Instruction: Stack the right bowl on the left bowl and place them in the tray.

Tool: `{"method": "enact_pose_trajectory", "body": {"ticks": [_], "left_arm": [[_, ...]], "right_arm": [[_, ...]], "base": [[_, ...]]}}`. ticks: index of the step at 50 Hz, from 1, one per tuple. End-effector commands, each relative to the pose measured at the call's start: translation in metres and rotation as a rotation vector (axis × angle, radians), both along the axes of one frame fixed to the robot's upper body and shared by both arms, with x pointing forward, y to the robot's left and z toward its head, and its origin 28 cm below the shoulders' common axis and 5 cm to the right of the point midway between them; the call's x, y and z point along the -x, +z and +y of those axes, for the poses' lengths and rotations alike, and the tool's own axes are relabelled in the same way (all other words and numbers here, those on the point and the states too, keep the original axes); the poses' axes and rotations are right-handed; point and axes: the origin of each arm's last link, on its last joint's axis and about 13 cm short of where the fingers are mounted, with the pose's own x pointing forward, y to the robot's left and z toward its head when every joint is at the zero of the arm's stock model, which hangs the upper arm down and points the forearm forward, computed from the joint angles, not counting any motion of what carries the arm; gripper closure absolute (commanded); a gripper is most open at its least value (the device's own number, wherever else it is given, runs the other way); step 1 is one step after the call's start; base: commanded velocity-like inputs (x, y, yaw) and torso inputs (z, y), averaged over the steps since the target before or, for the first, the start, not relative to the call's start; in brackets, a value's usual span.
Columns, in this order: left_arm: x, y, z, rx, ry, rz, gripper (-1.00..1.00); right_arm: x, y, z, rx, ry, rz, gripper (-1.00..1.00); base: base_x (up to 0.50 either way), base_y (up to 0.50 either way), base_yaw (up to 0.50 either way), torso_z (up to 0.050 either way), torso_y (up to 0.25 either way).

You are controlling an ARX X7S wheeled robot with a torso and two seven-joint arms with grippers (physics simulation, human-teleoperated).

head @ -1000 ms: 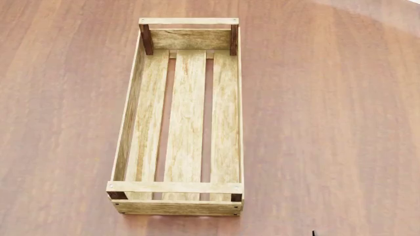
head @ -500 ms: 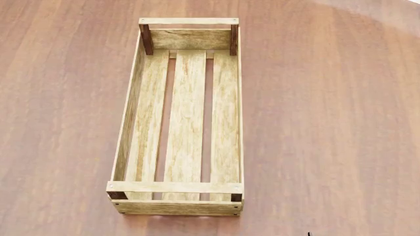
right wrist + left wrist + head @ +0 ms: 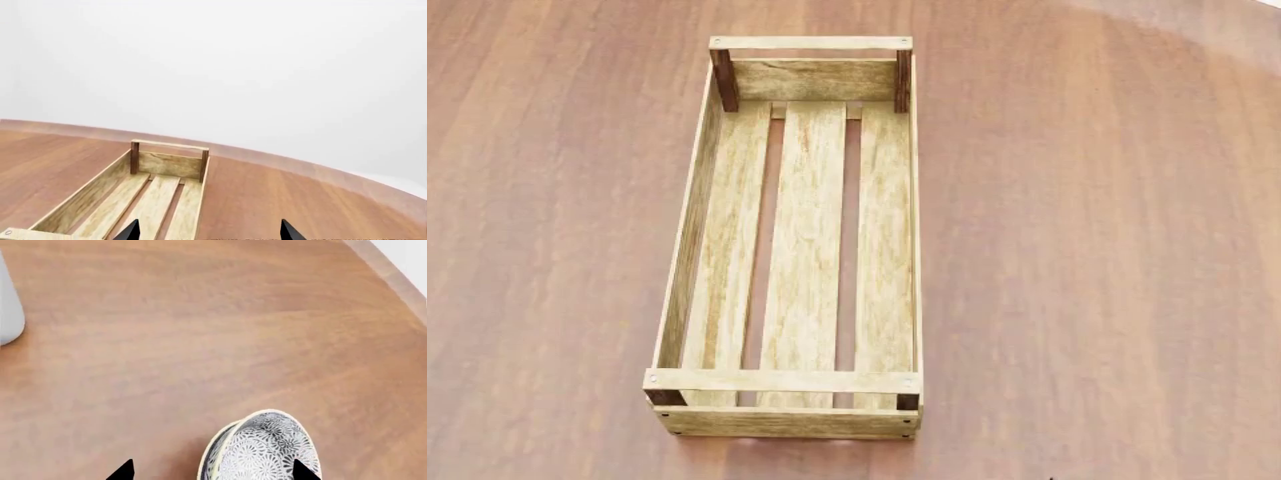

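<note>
No readable text, label, brand, number or sign anywhere: none on the tray, none on the patterned bowl, none on the desk. Only a geometric print on the bowl.

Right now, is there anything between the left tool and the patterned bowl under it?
Nothing visible. The left tool is open, its tips on either side of the patterned bowl, with only bare table around it.

Left wrist view: patterned bowl cut off by the frame edge; only tips of the left gripper's fingers show. Right wrist view: tray near end cropped; right gripper's fingers likewise mostly out of frame.
</note>
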Motion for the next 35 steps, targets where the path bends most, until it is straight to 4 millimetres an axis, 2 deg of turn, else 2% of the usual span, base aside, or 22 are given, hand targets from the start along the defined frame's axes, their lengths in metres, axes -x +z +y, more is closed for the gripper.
{"method": "enact_pose_trajectory", "body": {"ticks": [1, 23, 35], "left_arm": [[-0.002, -0.006, -0.004, 0.011, -0.027, 0.004, -1.0], [-0.006, -0.004, -0.008, 0.043, -0.053, -0.02, -1.0], [-0.009, -0.016, -0.009, 0.06, -0.07, 0.009, -1.0]], "right_arm": [[-0.001, -0.001, 0.001, 0.019, 0.0, -0.007, -1.0], [-0.001, -0.002, 0.002, 0.035, 0.005, 0.0, -1.0], [-0.001, -0.004, 0.003, 0.047, 0.008, 0.009, -1.0]], "base": [[0.0, 0.0, 0.0, 0.0, 0.0], [0.0, 0.0, 0.0, 0.0, 0.0], [0.0, 0.0, 0.0, 0.0, 0.0]]}}
